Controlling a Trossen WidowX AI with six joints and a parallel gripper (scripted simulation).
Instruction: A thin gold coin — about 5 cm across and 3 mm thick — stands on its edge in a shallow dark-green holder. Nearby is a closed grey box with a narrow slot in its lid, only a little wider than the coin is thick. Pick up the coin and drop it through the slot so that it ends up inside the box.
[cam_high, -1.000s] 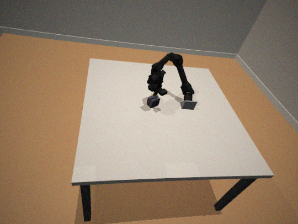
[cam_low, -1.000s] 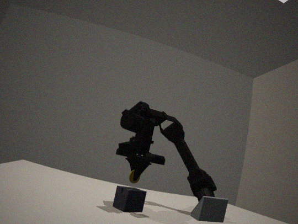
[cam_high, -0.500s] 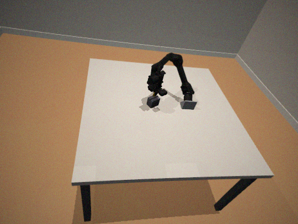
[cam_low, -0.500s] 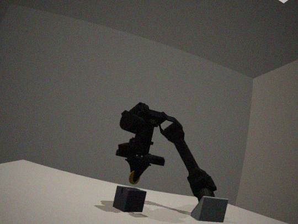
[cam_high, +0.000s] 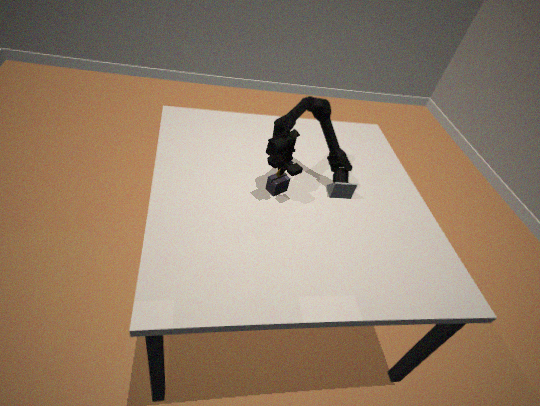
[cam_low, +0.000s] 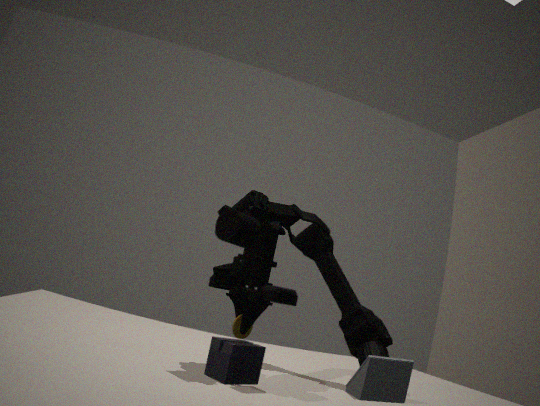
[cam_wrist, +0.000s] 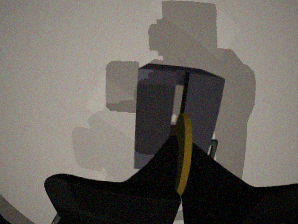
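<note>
My gripper (cam_high: 280, 170) (cam_low: 246, 319) (cam_wrist: 177, 143) is shut on the thin gold coin (cam_low: 238, 327) (cam_wrist: 184, 156), which it holds on edge, pointing down. The coin hangs just above the lid of the closed grey box (cam_high: 277, 185) (cam_low: 234, 360) (cam_wrist: 156, 112) without touching it. In the wrist view the coin's edge lines up closely with the narrow slot (cam_wrist: 181, 96) in the lid. A small piece of what looks like the dark-green holder (cam_wrist: 214, 147) shows just right of the box, mostly hidden by my fingers.
The box stands on a white table (cam_high: 300, 260) (cam_low: 75, 350). The arm's grey base block (cam_high: 343, 190) (cam_low: 380, 378) stands to the right of the box. Orange floor and grey walls surround the table.
</note>
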